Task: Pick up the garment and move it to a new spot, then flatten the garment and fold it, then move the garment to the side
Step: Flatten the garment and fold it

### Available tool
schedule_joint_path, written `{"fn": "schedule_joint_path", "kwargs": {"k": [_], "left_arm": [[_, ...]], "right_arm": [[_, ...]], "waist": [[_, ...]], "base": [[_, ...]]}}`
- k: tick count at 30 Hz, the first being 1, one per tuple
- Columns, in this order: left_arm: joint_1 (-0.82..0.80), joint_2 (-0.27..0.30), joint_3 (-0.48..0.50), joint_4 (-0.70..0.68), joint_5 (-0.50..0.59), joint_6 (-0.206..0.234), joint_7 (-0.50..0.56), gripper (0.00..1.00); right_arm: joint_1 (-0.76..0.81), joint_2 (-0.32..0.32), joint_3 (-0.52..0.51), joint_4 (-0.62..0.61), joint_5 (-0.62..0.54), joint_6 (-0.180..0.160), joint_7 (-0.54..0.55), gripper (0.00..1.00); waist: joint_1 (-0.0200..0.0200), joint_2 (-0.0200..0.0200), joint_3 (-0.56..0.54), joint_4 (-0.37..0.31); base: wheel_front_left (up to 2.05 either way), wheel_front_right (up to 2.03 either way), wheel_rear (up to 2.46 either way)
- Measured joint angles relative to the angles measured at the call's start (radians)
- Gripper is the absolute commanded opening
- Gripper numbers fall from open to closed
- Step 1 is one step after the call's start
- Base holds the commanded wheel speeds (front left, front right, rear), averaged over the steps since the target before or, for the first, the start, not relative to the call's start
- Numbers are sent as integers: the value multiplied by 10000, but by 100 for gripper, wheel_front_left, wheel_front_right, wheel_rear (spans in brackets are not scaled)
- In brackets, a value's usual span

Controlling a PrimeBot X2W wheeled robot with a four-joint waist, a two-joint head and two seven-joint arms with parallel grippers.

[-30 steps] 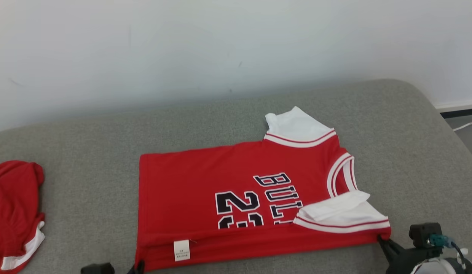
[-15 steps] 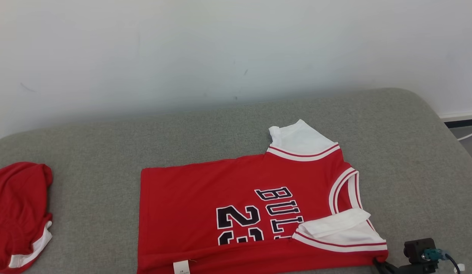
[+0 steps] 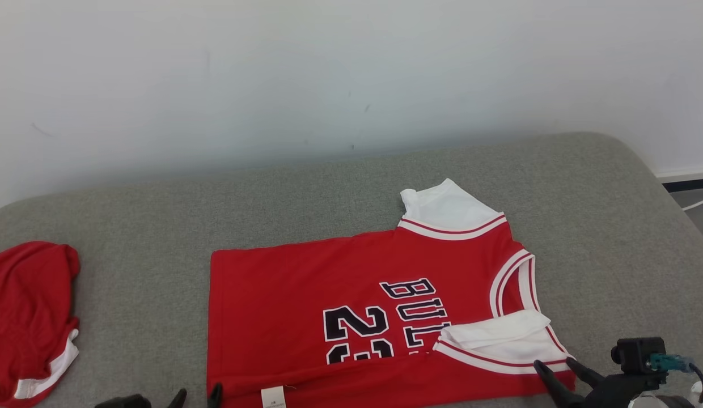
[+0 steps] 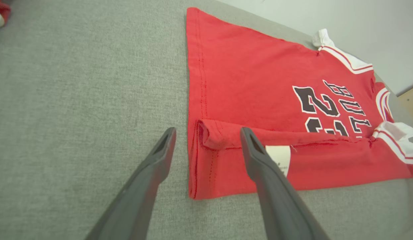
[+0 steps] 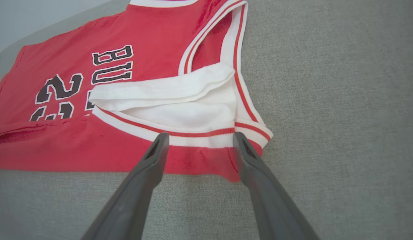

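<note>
Fingers (image 4: 160, 156) of left gripper (image 4: 207, 133) spread, empty, straddling folded hem corner of red jersey (image 3: 283, 294); right gripper (image 5: 200, 136) likewise parted at sleeve corner — contact unclear. Jersey flat on grey cushion (image 3: 130, 238), near edge folded over.

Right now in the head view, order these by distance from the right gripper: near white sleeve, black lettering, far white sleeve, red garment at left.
1. Near white sleeve, just ahead of the right gripper.
2. Black lettering, mid-chest, further left.
3. Far white sleeve, at the back.
4. Red garment, far off to the left.
</note>
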Motion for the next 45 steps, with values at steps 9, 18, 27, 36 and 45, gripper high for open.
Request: {"fn": "schedule_joint_path", "kwargs": {"k": [9, 18, 27, 36, 45], "left_arm": [[-7, -25, 485, -1824, 117, 337, -1327, 100], [-18, -40, 809, -2245, 654, 1120, -2073, 100], [240, 186, 757, -2322, 1496, 1611, -2196, 100], [361, 261, 585, -2259, 1944, 1697, -2192, 100], [360, 249, 548, -2504, 2088, 1787, -2190, 100]], "right_arm": [[-215, -201, -456, -1789, -474, -299, -922, 100], [-332, 174, -756, -1893, -1193, -1076, -2243, 100], [-262, 341, -798, -1889, -1622, -1480, -2911, 100], [-44, 360, -671, -1825, -1973, -1647, -2940, 100], [-42, 447, -888, -1856, -1971, -1732, -3020, 100]], "waist": [[0, 1, 19, -43], [0, 0, 160, -58], [0, 0, 281, -123], [0, 1, 315, -186], [0, 0, 279, -166]], "base": [[0, 0, 0], [0, 0, 0], [0, 0, 0], [0, 0, 0], [0, 0, 0]]}}
